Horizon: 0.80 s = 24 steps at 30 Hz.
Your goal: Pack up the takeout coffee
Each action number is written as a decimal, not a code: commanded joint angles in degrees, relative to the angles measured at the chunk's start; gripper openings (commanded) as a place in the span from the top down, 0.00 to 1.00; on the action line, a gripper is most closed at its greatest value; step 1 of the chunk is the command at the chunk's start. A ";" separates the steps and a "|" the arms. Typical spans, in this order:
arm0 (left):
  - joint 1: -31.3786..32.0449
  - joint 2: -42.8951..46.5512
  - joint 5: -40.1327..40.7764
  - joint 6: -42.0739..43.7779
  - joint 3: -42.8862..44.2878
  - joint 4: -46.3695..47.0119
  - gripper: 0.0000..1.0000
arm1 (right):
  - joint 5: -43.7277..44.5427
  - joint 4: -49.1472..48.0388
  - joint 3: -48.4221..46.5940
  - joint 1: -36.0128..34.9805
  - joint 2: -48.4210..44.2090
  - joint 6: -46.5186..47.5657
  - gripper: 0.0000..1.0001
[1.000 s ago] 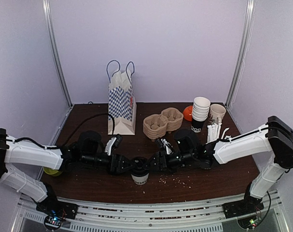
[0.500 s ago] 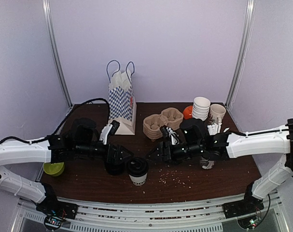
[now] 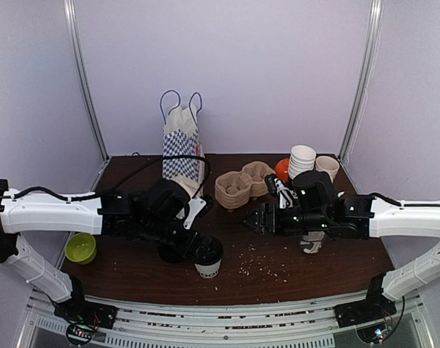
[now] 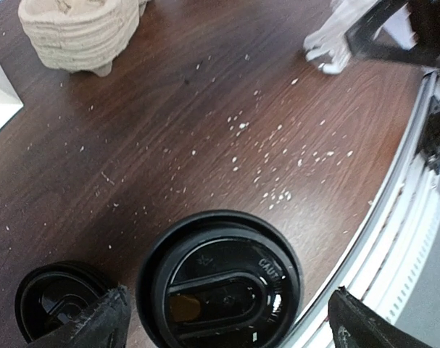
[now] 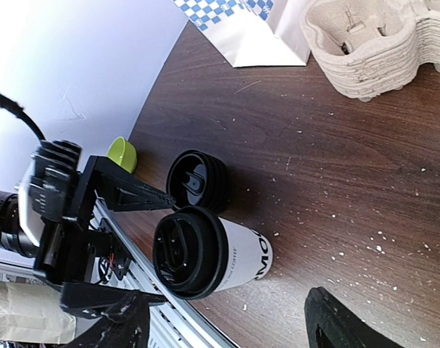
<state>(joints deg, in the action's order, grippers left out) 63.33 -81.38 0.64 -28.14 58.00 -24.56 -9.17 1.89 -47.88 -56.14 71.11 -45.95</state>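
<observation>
View of the table during coffee packing. The cup (image 3: 207,259), white with a dark round lid, stands upright near the front edge of the table (image 3: 317,274), slightly left of centre. The left gripper (image 5: 165,250) is at the cup from its left side, jaws spread wide. In the left wrist view one finger (image 4: 96,322) lies to the left of the lid and the other to its right, with a narrow gap of table showing on each side, so neither finger touches the cup.

A short stack of black lids (image 5: 199,180) sits just beside the cup, on its left.

The right gripper (image 3: 252,221) hangs over bare table to the right of the cup and apart from it, between the cup and the carrier (image 3: 245,183). Its jaws are parted and nothing is between them.

The carrier, brown moulded pulp with two holes, rests farther back, right of centre, and no cup stands in it. The checked bag (image 3: 182,156) stands upright at the far left of the carrier. A stack of white cups (image 3: 301,167) and an orange ball (image 3: 281,169) are at the far right. A green bowl (image 3: 80,247) sits at the near left edge. White crumbs (image 4: 277,163) are scattered over the wood to the right of the cup.
</observation>
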 commanded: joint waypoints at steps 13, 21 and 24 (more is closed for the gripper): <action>2.50 -7.96 5.32 0.24 5.79 -6.07 0.02 | 2.45 1.24 2.31 -0.18 -2.22 1.22 0.25; 2.50 -7.25 6.37 0.19 5.99 -5.99 0.14 | 2.31 1.02 2.16 -0.19 -2.12 1.37 0.25; 2.50 -6.17 7.33 0.16 5.90 -6.05 0.22 | 2.25 1.01 2.00 -0.13 -2.08 1.49 0.25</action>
<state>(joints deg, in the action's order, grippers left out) 65.73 -89.03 5.52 -28.21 62.92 -30.09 -7.88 2.96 -46.35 -56.12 69.52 -45.17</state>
